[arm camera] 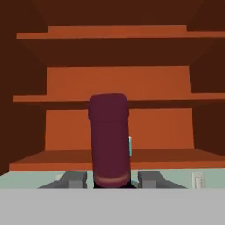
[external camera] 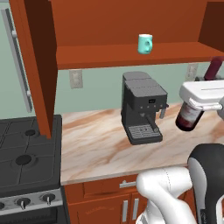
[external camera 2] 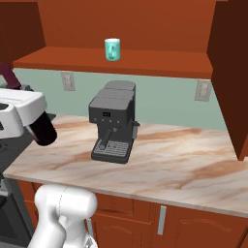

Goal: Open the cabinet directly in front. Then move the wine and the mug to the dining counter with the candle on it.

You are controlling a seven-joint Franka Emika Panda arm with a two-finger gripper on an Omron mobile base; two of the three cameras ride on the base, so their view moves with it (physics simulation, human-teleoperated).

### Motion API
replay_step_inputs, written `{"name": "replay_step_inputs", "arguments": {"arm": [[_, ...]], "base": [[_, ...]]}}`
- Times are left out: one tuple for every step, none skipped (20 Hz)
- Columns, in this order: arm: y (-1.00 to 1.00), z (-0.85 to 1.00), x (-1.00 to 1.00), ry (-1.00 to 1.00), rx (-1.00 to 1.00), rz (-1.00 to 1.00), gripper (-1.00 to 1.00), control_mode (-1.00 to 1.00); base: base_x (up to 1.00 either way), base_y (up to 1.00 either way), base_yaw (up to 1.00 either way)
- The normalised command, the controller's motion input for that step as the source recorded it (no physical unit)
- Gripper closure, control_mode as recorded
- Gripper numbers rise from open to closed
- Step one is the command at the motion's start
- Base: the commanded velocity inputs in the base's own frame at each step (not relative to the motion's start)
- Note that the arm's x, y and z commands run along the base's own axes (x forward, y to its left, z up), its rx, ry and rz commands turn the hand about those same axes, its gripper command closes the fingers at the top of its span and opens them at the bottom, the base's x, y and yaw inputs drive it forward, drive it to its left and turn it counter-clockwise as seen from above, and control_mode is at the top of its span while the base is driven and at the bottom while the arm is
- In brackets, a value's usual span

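Note:
The cabinet (external camera: 92, 26) stands open, its door (external camera: 38, 65) swung out at the left. The teal mug (external camera: 145, 43) sits upright on the bottom shelf (external camera 2: 145, 64); the same mug (external camera 2: 112, 49) appears in the right base view. My gripper (external camera: 200, 103) is shut on the wine (external camera: 189, 116), which hangs tilted above the worktop, below and in front of the shelf. In the hand view the wine's dark red neck (arm camera: 109, 136) rises between my fingers (arm camera: 74, 179), with a teal sliver of the mug (arm camera: 130, 147) behind it. The dining counter and the candle are out of view.
A dark grey coffee machine (external camera: 141, 107) stands on the marble worktop (external camera: 100, 148) under the shelf. A black stove (external camera: 26, 162) lies at the left. The right cabinet door (external camera 2: 235, 72) juts out. Base cabinets (external camera 2: 160, 218) run below the worktop.

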Motion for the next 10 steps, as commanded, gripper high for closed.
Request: {"name": "replay_step_inputs", "arguments": {"arm": [[-0.05, -0.31, 0.03, 0.15, 0.00, 0.00, 1.00, -1.00], [-0.04, -0.28, 0.05, 0.17, 0.00, 0.00, 1.00, -1.00], [-0.04, -0.26, 0.07, 0.17, 0.00, 0.00, 1.00, -1.00], [0.00, -0.26, 0.09, 0.17, 0.00, 0.00, 1.00, -1.00], [0.00, -0.22, 0.12, 0.15, 0.00, 0.00, 1.00, -1.00], [0.00, -0.21, 0.17, 0.14, 0.00, 0.00, 1.00, -1.00], [0.00, -0.16, 0.19, 0.13, 0.00, 0.00, 1.00, -1.00], [0.00, -0.11, 0.13, 0.10, 0.00, 0.00, 1.00, -1.00], [0.00, -0.11, 0.06, 0.08, 0.00, 0.00, 1.00, -1.00], [0.00, -0.07, 0.01, 0.06, 0.00, 0.00, 1.00, -1.00]], "base": [[0.00, 0.00, 0.00], [0.00, 0.00, 0.00], [0.00, 0.00, 0.00], [0.00, 0.00, 0.00], [0.00, 0.00, 0.00], [0.00, 0.00, 0.00], [0.00, 0.00, 0.00], [0.00, 0.00, 0.00], [0.00, 0.00, 0.00], [0.00, 0.00, 0.00]]}}
